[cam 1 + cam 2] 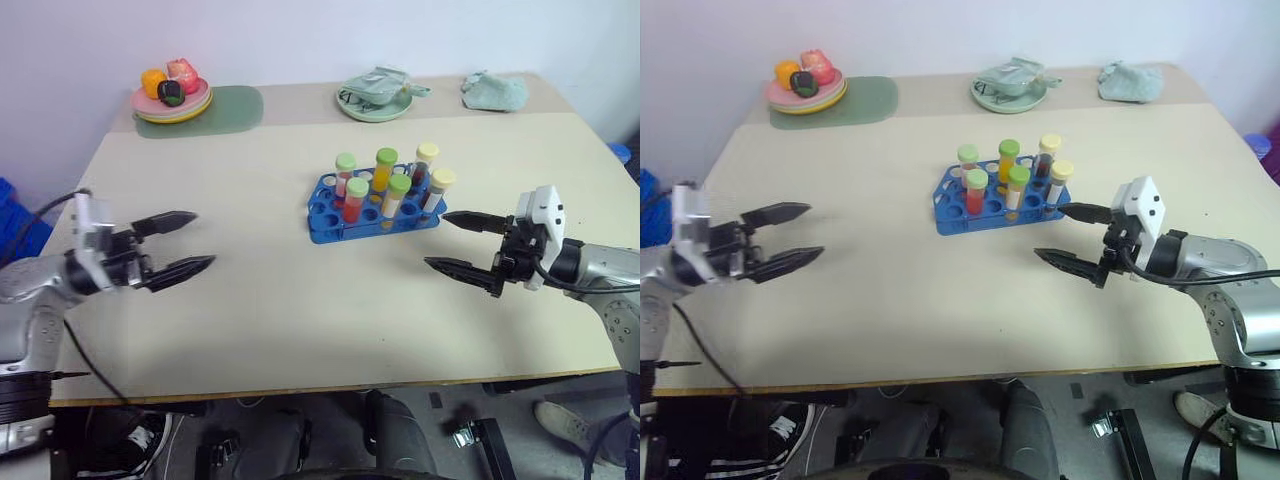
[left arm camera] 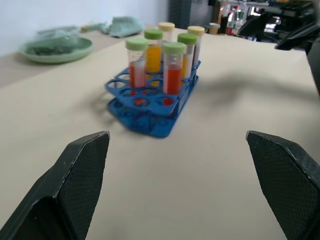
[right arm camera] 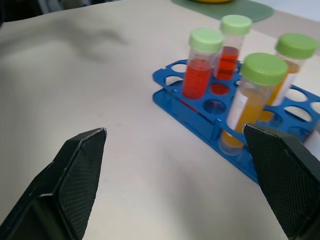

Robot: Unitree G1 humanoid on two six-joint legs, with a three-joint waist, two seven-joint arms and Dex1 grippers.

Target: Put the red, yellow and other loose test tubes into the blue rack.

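Note:
The blue rack (image 1: 323,218) stands at the middle of the table. Several test tubes stand upright in it: green-capped ones with red liquid (image 1: 356,200), green-capped ones with orange-yellow liquid (image 1: 385,170) and yellow-capped ones (image 1: 440,190). Every tube I see is in the rack. My left gripper (image 1: 204,238) hovers open over the table well to the left of the rack, empty and pointing toward it. My right gripper (image 1: 435,239) is open and empty just right of the rack's near corner. In the wrist views the rack (image 2: 150,122) (image 3: 192,107) lies ahead between open fingers.
At the back left, a plate of toy fruit (image 1: 172,100) sits on a green mat (image 1: 235,108). A green dish holding crumpled cloth (image 1: 377,95) is at the back centre. Another cloth (image 1: 495,92) lies at the back right. Bare tabletop surrounds the rack.

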